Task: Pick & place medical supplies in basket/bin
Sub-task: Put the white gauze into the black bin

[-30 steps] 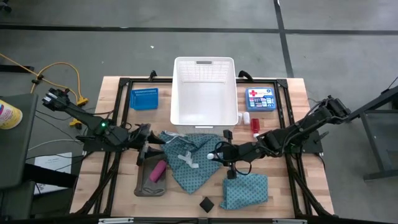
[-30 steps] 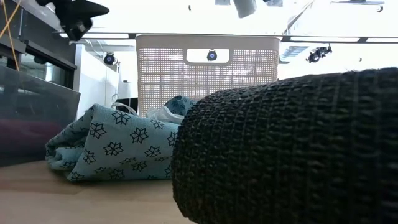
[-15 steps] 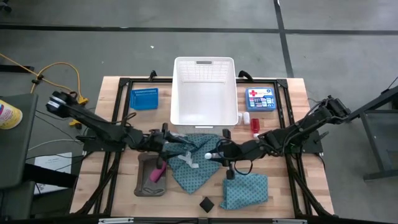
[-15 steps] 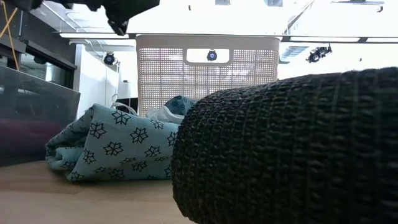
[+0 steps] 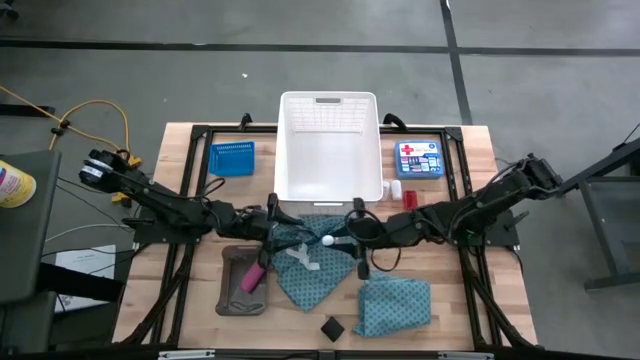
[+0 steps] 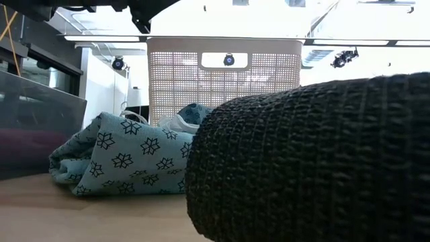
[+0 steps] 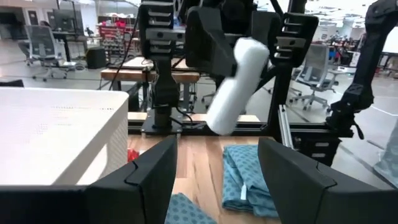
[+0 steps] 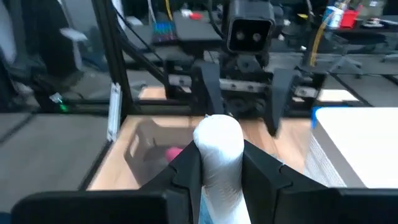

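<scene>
Nearest the front edge of the worktop (image 5: 190,140) lay the black block (image 5: 331,326), which filled much of the low view as a blurred dark mass, and beside it a folded teal dotted cloth (image 5: 396,305). Toward the left edge sat the shallow grey tray (image 5: 232,296) with the pink cylinder (image 5: 253,277) in it. Across the middle spread the second teal dotted cloth (image 5: 312,250) with its white ties. Above that cloth the right gripper (image 5: 340,239) had its jaws closed around the small white tube (image 8: 219,155), the tube's free end sticking out toward the left arm. The left gripper (image 5: 280,223) faced it from close by, jaws spread wide and holding nothing, the tube (image 7: 236,86) hanging in line with the gap between them but apart from them. Toward the right edge lay small red-and-white pieces (image 5: 404,194), too small to make out further. At the back edge stood the large white basket (image 5: 329,188), with the small blue basket (image 5: 231,158) on its left and a flat blue box (image 5: 418,158) with a red cross on its right; the box's print could not be read. In the low view only the underside of one arm showed, cut off at the top.
</scene>
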Controlling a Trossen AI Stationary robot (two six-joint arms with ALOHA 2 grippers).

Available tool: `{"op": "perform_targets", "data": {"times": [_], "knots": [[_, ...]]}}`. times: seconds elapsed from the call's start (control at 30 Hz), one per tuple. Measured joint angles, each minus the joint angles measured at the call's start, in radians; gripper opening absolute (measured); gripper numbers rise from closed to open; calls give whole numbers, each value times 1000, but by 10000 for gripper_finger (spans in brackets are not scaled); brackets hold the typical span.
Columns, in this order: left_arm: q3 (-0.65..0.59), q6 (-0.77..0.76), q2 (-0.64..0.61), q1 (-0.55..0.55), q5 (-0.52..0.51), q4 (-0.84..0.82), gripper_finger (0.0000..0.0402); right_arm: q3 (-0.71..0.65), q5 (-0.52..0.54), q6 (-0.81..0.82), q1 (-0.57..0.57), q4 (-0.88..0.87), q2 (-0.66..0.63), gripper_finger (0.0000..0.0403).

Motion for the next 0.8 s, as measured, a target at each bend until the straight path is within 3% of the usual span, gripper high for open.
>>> {"op": "perform_targets", "data": {"times": [0.47,0.8], "knots": [[0,34,0,6,0,13,218,0,-115,-78,-102,273,122,80],[0,78,0,11,-4,24,218,0,-161,-71,-136,333,123,80]]}}
